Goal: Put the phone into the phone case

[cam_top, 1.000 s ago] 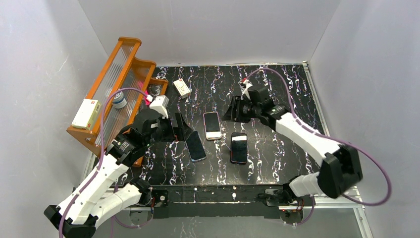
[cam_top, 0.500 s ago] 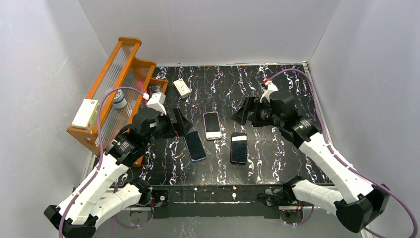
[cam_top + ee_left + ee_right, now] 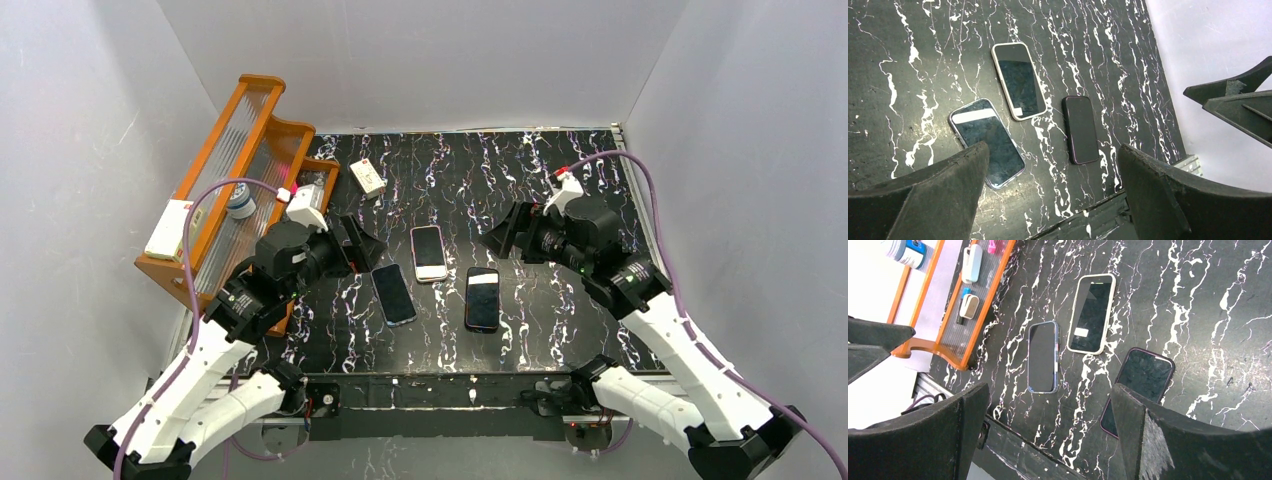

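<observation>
Three phone-shaped things lie flat on the black marbled mat [image 3: 560,170]. One has a cream rim [image 3: 429,252], one a clear rim [image 3: 394,294], one a dark purple rim [image 3: 482,298]. I cannot tell which is a bare phone and which is a case. My left gripper [image 3: 362,245] is open and empty, raised left of them. My right gripper [image 3: 503,235] is open and empty, raised to their right. The left wrist view shows the cream [image 3: 1019,81], clear [image 3: 987,142] and dark [image 3: 1081,129] ones. The right wrist view shows cream [image 3: 1092,313], clear [image 3: 1042,356] and dark [image 3: 1143,380].
An orange rack [image 3: 235,170] stands at the back left, with a white box [image 3: 174,229] and a blue-and-white tub [image 3: 240,200] on it. A small white box [image 3: 367,177] lies on the mat behind the phones. Grey walls close in three sides.
My right arm has swung back to the right, away from the cream-rimmed phone. My left gripper has drawn back a little and lifted. The three phones have not moved.
</observation>
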`<state>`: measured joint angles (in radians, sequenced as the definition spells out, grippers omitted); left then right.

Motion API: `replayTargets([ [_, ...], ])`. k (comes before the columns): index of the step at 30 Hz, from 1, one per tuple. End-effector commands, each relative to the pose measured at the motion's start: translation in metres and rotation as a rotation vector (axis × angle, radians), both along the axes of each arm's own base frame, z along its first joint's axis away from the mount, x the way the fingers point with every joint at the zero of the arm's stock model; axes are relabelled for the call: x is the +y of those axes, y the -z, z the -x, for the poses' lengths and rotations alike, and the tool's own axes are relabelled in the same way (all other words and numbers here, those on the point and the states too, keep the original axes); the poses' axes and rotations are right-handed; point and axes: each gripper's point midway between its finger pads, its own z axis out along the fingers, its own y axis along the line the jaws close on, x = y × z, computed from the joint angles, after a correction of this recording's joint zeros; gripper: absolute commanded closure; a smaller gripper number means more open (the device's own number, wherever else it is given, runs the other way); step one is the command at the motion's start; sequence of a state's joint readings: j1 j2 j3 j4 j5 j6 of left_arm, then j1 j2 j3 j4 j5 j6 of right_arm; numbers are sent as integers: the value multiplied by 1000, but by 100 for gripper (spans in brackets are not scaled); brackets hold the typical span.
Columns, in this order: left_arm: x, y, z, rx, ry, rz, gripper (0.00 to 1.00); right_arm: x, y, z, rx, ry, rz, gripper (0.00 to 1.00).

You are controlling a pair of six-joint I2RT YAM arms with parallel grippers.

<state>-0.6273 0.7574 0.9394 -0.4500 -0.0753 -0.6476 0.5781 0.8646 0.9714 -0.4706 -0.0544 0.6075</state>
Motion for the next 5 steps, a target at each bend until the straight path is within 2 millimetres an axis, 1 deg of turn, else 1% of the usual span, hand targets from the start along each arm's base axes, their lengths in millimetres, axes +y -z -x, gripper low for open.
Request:
replayTargets([
  [1, 6, -1, -4, -18, -44, 3, 2, 2, -8, -4, -24, 7, -27, 1],
  [5, 9, -3, -4, -33, -58, 8, 2, 4, -6, -4, -16, 6, -32, 1],
])
